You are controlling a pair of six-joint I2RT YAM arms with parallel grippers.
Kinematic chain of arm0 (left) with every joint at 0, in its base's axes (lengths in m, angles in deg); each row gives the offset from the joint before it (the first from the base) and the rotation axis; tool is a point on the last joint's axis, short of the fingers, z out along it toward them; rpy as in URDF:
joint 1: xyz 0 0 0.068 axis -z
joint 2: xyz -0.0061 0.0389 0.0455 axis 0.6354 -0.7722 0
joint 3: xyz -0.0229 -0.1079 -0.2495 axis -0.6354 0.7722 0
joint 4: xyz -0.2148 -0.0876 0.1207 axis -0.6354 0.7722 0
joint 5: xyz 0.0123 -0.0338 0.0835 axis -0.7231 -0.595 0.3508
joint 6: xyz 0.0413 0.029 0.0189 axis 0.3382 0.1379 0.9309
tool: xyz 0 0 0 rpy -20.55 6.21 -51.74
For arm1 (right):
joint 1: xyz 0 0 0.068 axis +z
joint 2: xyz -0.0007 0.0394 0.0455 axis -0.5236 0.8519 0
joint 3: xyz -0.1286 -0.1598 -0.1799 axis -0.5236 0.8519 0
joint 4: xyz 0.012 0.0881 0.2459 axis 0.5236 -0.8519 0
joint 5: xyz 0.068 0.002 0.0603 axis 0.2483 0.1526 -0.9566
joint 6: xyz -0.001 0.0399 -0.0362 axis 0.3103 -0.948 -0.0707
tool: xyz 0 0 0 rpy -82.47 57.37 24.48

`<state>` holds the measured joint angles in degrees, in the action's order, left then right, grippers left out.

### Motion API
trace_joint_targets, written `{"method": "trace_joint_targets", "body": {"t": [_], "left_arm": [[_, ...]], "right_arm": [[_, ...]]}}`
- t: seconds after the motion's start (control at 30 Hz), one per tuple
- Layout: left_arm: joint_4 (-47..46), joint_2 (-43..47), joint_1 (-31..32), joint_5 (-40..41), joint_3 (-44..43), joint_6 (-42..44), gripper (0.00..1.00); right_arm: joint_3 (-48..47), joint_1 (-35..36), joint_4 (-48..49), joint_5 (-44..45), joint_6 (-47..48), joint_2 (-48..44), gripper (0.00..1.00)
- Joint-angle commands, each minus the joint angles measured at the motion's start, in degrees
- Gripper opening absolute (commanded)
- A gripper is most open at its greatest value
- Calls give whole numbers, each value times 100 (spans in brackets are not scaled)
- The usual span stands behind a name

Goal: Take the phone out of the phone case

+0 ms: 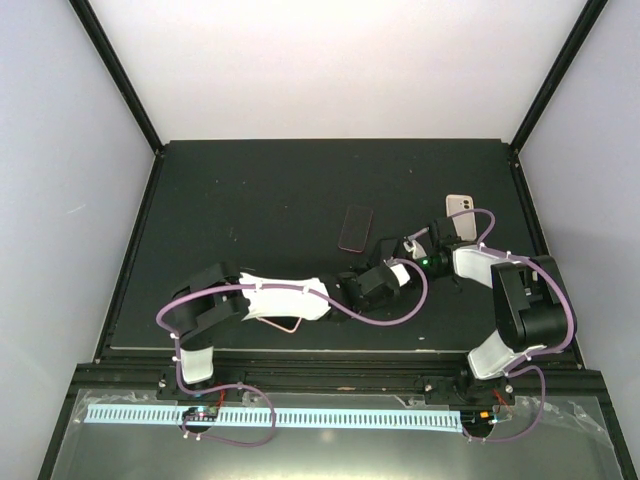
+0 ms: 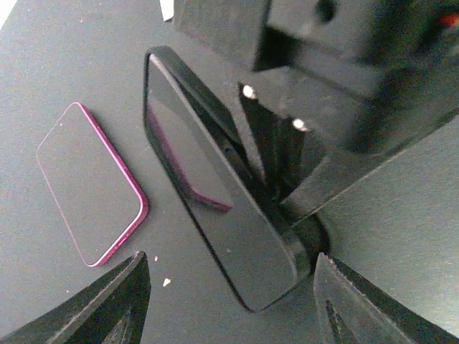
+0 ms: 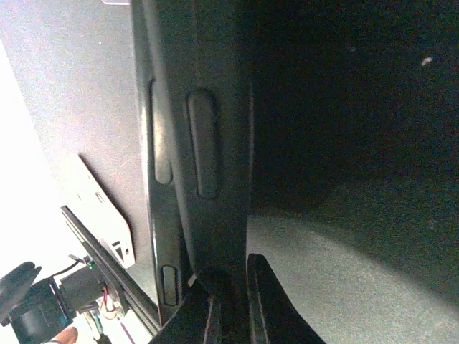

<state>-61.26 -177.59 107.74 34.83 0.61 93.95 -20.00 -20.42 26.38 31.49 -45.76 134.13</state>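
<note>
The phone (image 2: pixel 208 193) is a black slab with a glossy screen, sitting in a black phone case (image 3: pixel 208 143) that has raised side buttons. It stands on its long edge above the dark mat. My right gripper (image 3: pixel 233 269) is shut on the rim of the phone case and holds it up. My left gripper (image 2: pixel 229 261) is open, with one finger on each side of the phone's lower end and neither touching it. In the top view both grippers meet near the mat's middle right, the left gripper (image 1: pixel 385 272) just below the right gripper (image 1: pixel 412 250).
A dark phone with a magenta rim (image 1: pixel 355 228) lies flat on the mat (image 1: pixel 250 200), just left of the held phone (image 2: pixel 90 186). A white-backed phone (image 1: pixel 460 215) lies at the right, behind the right arm. Light walls enclose the table.
</note>
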Motion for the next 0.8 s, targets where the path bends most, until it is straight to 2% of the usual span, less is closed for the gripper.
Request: {"method": "trace_joint_targets", "body": {"t": [0.0, 0.33, 0.53, 0.77], "left_arm": [[227, -190, -151, 185, -244, 234, 63], [-134, -460, -224, -10, -253, 494, 66], [-187, -622, -220, 61, -311, 659, 66], [-254, -760, -237, 1084, -313, 669, 63]], "right_arm": [[-156, -30, 54, -300, 140, 7, 1], [-165, -36, 92, -500, 249, 290, 1], [-265, -35, 103, -943, 298, 535, 1], [-196, -35, 132, -947, 285, 338, 1]]}}
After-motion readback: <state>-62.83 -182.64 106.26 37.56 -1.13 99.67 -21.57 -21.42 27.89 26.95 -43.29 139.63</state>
